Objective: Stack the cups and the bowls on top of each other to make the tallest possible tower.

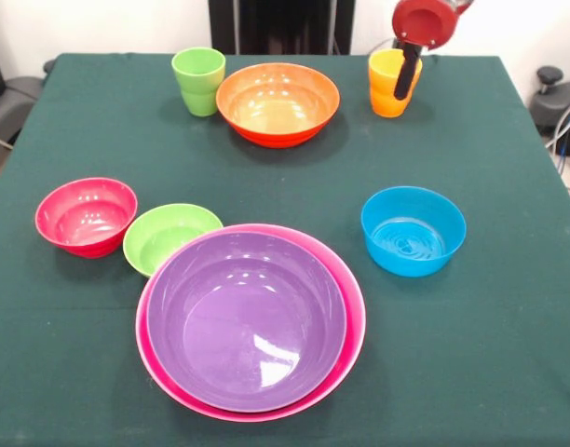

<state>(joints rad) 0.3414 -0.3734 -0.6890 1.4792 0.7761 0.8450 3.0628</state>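
Observation:
The tower stands at the front centre: a wide purple bowl [246, 317] nested inside the huge pink bowl [356, 312]. A small lime green bowl [169, 237] touches the pink bowl's left rim, with a small red bowl [86, 216] to its left. A small blue bowl [413, 230] sits at the right. At the back are the light green cup [199, 82], a large orange bowl [278, 102] and the orange cup [387, 88]. My gripper [406, 88] hangs at the top right, reaching down right at the orange cup. Its grip is not readable.
Everything stands on a table under a dark green cloth [508, 354]. The robot's dark pedestal [280, 23] is behind the far edge. Grey equipment and cables [557, 107] sit off the table's right side.

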